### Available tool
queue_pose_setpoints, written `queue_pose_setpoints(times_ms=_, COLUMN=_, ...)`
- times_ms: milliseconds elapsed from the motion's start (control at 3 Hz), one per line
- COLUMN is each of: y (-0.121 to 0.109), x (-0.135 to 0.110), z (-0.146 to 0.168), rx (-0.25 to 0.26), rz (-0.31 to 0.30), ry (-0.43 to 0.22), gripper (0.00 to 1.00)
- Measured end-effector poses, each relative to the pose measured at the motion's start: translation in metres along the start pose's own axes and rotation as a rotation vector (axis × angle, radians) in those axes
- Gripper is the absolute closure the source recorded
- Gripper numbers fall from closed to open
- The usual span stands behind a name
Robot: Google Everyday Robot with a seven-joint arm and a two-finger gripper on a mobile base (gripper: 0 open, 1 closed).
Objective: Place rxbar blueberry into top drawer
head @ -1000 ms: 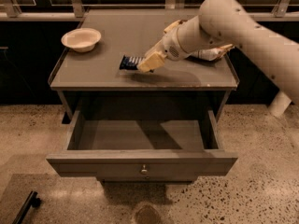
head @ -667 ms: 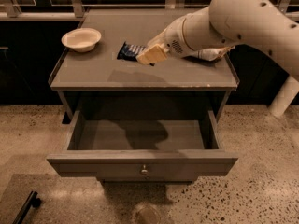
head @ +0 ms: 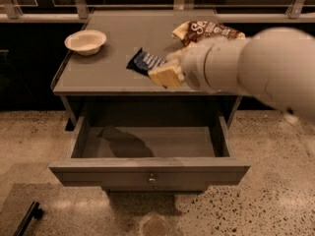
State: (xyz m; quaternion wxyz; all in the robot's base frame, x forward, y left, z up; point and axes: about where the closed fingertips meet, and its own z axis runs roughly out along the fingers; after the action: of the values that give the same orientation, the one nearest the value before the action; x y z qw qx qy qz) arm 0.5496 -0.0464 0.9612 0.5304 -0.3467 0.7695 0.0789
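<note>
The rxbar blueberry (head: 143, 61), a dark navy wrapper with white lettering, is lifted above the grey cabinet top (head: 108, 58). My gripper (head: 165, 73) is shut on its right end and holds it near the top's front edge, over the back of the drawer. The top drawer (head: 147, 173) stands pulled open below; its inside shows only the arm's shadow. Its flat grey front carries a small metal knob (head: 152, 179). My big white arm fills the right of the view.
A white bowl (head: 85, 41) sits at the cabinet top's back left. A brown-and-white chip bag (head: 206, 31) lies at the back right, partly behind my arm. Speckled floor surrounds the cabinet; a dark bar (head: 27, 219) lies at the bottom left.
The rxbar has come up off the cabinet top in my gripper. The arm has swung nearer the camera and toward the front edge, now looming large at the right.
</note>
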Motion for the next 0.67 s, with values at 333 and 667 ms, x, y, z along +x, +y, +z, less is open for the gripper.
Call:
queue_pose_setpoints(times_ms=333, y=0.015, x=0.068, z=-0.01, rx=0.039, rz=0.084, ry=0.065, gripper=1.0)
queue_pose_setpoints(times_ms=667, y=0.018, x=0.118, z=-0.014, rx=0.057, rz=0.146, ry=0.111, gripper=1.0)
